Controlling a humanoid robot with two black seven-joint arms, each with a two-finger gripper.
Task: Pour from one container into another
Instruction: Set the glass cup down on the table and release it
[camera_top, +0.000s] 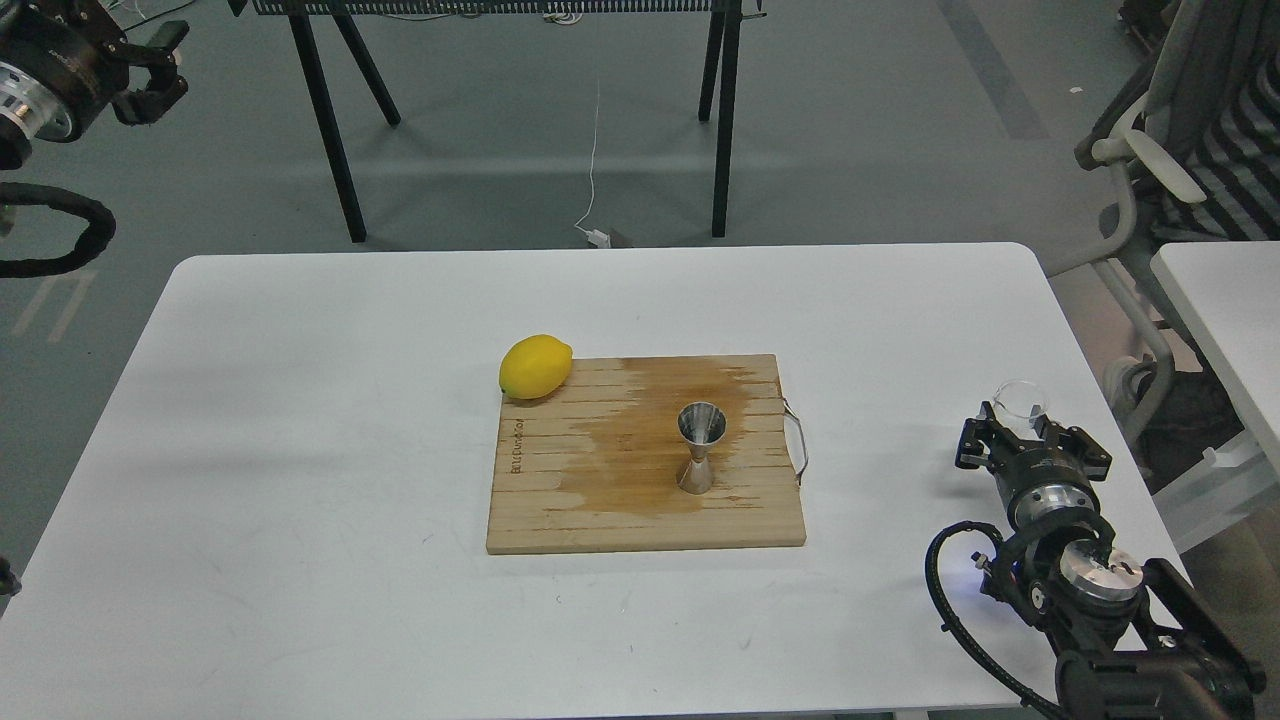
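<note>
A shiny steel hourglass jigger (701, 448) stands upright on the wet-stained wooden cutting board (560, 500) in the table's middle. A tiny clear cup (1018, 400) sits between the fingers of my right gripper (1022, 418), low over the table near its right edge, far right of the board. The right gripper is shut on the cup, which stays upright. My left gripper (150, 70) hangs high at the upper left, off the table, with its fingers apart and nothing in them.
A yellow lemon (535, 366) rests at the board's far left corner. The board has a metal handle (797, 440) on its right side. Beyond the white table (300, 450) stand black trestle legs (330, 130); an office chair (1150, 150) sits at the right.
</note>
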